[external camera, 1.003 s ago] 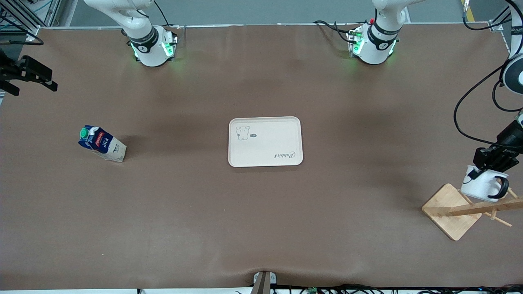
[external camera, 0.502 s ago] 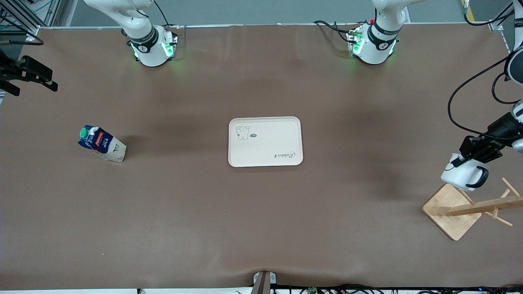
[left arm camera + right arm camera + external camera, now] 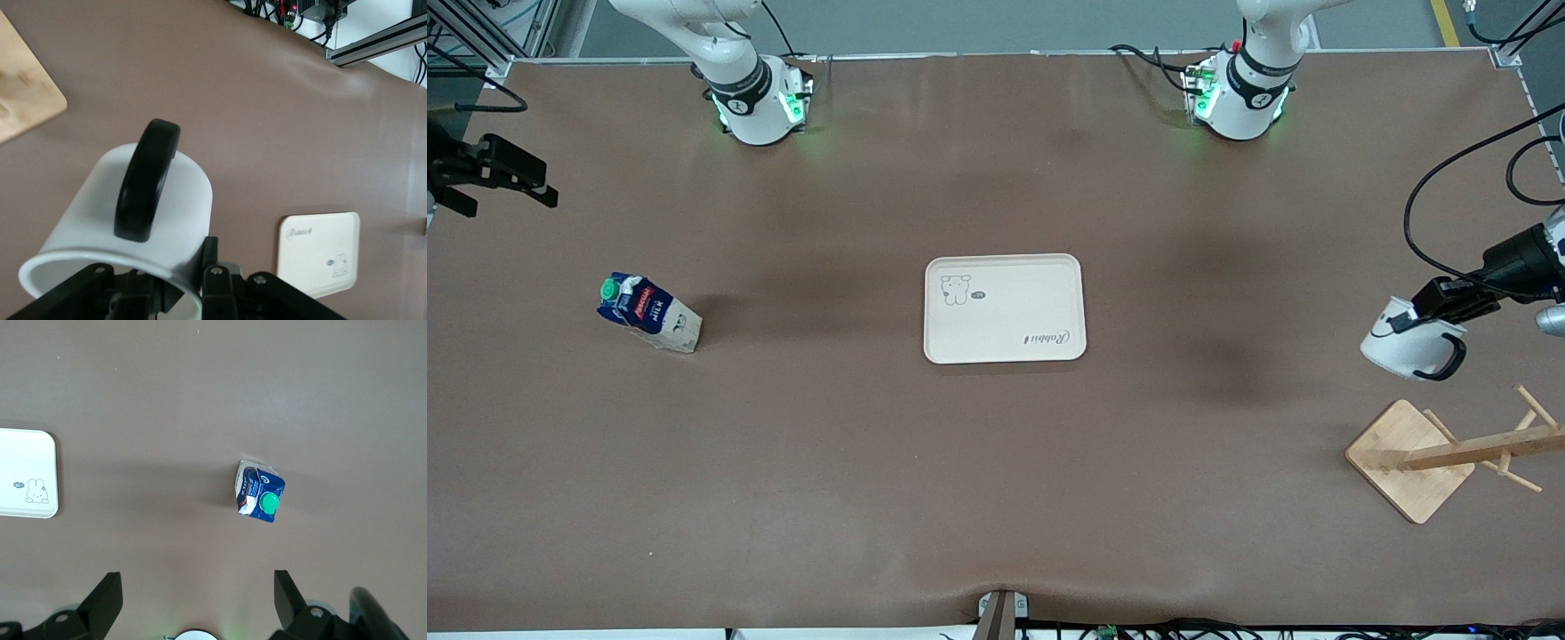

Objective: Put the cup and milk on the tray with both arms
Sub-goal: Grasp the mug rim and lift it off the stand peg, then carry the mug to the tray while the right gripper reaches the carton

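The cup (image 3: 1409, 348) hung in the air, pinched at its rim by the left gripper (image 3: 1440, 307), over bare table at the left arm's end, with its black handle (image 3: 145, 179) sticking out. The wooden rack (image 3: 1449, 455) stood nearer the front camera. The tray (image 3: 1005, 308) lay flat in the middle of the table, with nothing on it. The milk (image 3: 647, 313) stood upright toward the right arm's end. The right gripper (image 3: 494, 173) waited in the air over that end, fingers (image 3: 103, 600) wide apart.

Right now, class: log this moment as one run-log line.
left gripper: shut on cup, aloft near wooden rack | right gripper: open, waiting | milk: on table | tray: holds nothing
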Controlling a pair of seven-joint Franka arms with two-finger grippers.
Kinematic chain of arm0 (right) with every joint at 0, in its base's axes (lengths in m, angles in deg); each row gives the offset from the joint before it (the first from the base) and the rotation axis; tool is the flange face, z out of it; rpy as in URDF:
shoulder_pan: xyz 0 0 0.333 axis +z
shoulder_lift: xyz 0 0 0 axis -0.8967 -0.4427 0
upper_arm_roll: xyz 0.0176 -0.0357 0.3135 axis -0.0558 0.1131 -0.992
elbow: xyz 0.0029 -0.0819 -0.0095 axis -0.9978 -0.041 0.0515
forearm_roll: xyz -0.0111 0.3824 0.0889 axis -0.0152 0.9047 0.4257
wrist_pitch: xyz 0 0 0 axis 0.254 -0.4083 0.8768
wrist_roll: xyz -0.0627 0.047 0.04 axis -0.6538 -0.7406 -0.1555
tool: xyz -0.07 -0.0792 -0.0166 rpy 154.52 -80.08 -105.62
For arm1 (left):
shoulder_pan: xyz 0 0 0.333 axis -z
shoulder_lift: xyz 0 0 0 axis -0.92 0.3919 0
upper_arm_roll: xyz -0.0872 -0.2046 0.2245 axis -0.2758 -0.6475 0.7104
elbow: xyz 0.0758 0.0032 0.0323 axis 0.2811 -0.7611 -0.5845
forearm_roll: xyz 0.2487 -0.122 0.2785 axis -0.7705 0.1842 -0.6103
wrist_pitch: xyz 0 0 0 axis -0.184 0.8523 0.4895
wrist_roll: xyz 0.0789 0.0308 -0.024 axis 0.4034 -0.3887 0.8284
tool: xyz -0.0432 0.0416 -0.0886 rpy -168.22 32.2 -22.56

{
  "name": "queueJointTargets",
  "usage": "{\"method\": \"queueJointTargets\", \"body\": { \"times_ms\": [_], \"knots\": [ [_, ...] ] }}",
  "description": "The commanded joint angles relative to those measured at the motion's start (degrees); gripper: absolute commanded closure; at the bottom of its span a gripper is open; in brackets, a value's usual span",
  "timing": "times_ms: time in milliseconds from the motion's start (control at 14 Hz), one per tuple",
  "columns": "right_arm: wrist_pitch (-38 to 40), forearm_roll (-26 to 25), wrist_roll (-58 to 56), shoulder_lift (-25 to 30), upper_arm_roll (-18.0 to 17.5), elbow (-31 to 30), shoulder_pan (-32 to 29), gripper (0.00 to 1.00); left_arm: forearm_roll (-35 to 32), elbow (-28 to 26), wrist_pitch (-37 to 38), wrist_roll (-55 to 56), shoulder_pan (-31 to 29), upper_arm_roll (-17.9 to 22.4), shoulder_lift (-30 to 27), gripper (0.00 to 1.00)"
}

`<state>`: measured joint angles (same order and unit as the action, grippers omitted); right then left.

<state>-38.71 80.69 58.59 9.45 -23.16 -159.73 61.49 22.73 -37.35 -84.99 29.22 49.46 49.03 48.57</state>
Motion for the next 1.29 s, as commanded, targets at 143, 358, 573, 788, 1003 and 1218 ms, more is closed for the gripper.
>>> {"method": "queueJointTargets", "body": {
  "times_ms": [143, 358, 573, 788, 1003, 1218],
  "knots": [
    [0.75, 1.08, 0.46, -4.46, -0.31, 0.19, -1.28, 0.00, -2.84, 2.51, 3.91, 19.75, -0.03, -5.86, 0.29, 1.00],
    [1.72, 2.22, 0.46, -6.51, -0.23, 0.63, -2.33, 0.00, -2.84, 2.42, 3.91, 33.81, 0.06, -11.31, 0.99, 1.00],
    [2.07, 2.31, 0.46, -8.09, -0.23, 0.19, -3.30, 0.00, -2.76, 2.51, 3.91, 47.00, 0.15, -16.94, 1.70, 1.00],
    [2.34, 1.88, -0.06, -11.42, -0.23, 0.71, -4.00, 0.00, -2.23, 2.68, 3.91, 58.78, 1.20, -20.81, 3.97, 1.00],
    [2.86, 2.57, -0.24, -16.27, -0.23, 2.47, -5.93, 0.00, -1.97, 2.86, 3.65, 68.28, 5.24, -21.44, 6.87, 1.00],
    [3.13, 5.30, -0.59, -16.88, -0.23, 2.56, -6.55, 0.00, 1.19, 3.74, 2.08, 72.52, 7.61, -21.44, 11.70, 1.00]
  ]
}}
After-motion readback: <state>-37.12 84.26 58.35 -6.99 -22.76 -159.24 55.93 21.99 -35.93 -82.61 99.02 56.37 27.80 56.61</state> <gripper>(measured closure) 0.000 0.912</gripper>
